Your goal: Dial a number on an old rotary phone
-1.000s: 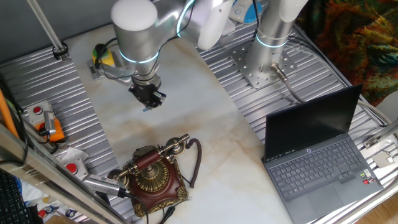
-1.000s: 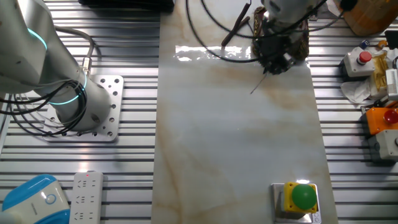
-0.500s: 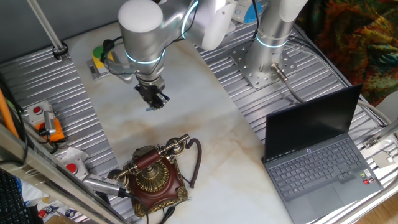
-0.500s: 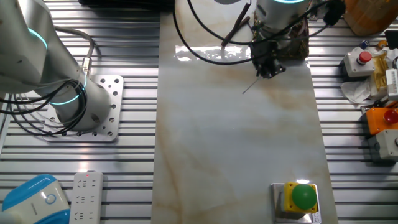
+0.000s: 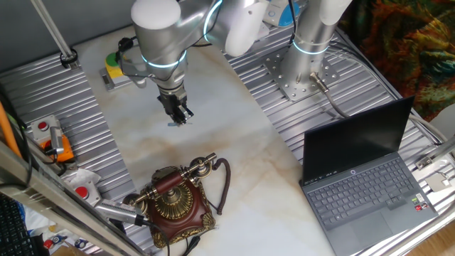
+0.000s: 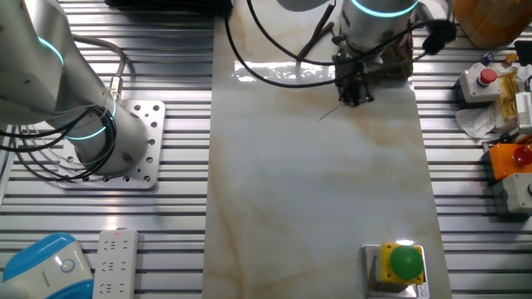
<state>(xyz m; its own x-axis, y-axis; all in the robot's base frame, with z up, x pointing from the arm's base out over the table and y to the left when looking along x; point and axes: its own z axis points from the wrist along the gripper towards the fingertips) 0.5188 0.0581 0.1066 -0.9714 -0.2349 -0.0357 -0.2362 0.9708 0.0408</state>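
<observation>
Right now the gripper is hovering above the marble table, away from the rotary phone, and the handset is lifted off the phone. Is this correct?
Not quite. The handset is not lifted; it lies across the top of the rotary phone, as one fixed view shows. The rest holds: the gripper hovers above the marble table, away from the phone.

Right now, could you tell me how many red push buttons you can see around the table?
3 in the other fixed view, all at the right edge: one on a pale box, one on an orange box, and one only partly in frame. More may be hidden.
</observation>
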